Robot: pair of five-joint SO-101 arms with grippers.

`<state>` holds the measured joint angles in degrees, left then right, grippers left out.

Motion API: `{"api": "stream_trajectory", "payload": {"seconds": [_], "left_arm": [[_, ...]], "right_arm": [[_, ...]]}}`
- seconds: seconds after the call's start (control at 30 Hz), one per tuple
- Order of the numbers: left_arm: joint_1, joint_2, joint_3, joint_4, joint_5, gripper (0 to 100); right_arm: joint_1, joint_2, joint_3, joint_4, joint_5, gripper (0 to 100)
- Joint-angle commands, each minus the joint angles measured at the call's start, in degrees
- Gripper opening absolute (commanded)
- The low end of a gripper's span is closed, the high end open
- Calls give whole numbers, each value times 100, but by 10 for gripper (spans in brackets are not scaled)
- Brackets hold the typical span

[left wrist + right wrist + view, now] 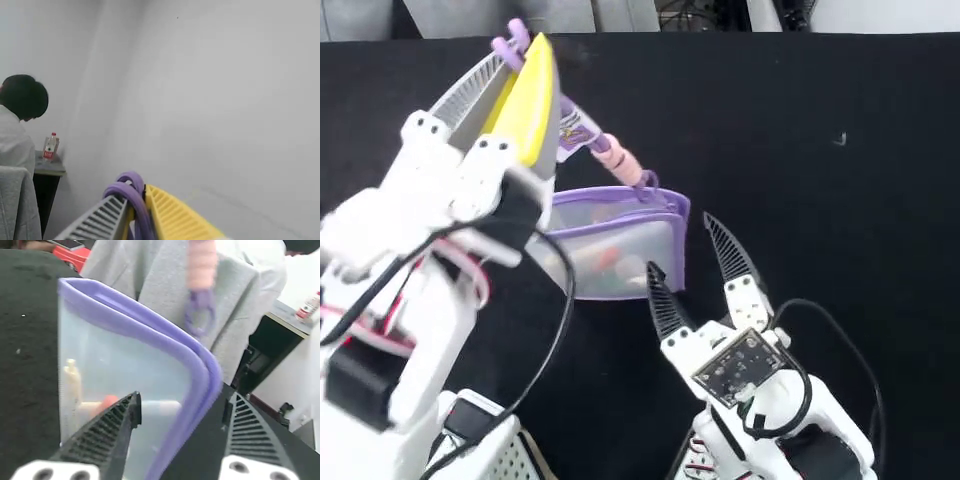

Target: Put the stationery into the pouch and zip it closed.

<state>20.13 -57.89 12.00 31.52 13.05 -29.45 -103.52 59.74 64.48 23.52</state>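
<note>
The pouch (610,235) runs lengthwise toward the left arm (the left gripper (523,45) pinches a purple loop (127,185) between its fingers), its other end between the spread fingers of the right gripper (679,242).

One pouch (620,235), two pincers (520,48) (678,243)

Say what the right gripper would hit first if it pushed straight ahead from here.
Most likely the pouch: its purple-edged end sits between the open jaws of the right gripper, close ahead, though the gap is hard to judge.
</note>
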Motion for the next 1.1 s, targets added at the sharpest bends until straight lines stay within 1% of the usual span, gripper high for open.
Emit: {"api": "stream_trajectory", "payload": {"seconds": [0.0,0.23,0.3,0.4,0.47,0.7,0.83,0.93,1.07], "left_arm": [[57,-519,-4,9,26,29],[57,-765,57,211,18,29],[57,-747,57,255,26,29],[57,-738,57,255,18,29],[40,-730,57,246,-9,29],[4,-378,31,246,-9,29],[13,-105,4,220,26,29],[13,26,66,-105,35,29],[31,211,92,-422,35,29]], "right_arm": [[141,-585,-22,-158,62,269],[53,-576,101,-220,62,269],[-255,-576,145,-176,70,269],[-809,-611,57,141,70,269],[-1055,-620,-145,343,70,269],[-1108,-620,-1121,756,-35,269],[-1108,-620,-1473,738,-853,269],[-1108,-576,-1613,730,-1433,271],[-1116,-602,-1648,730,-1943,272]]}}
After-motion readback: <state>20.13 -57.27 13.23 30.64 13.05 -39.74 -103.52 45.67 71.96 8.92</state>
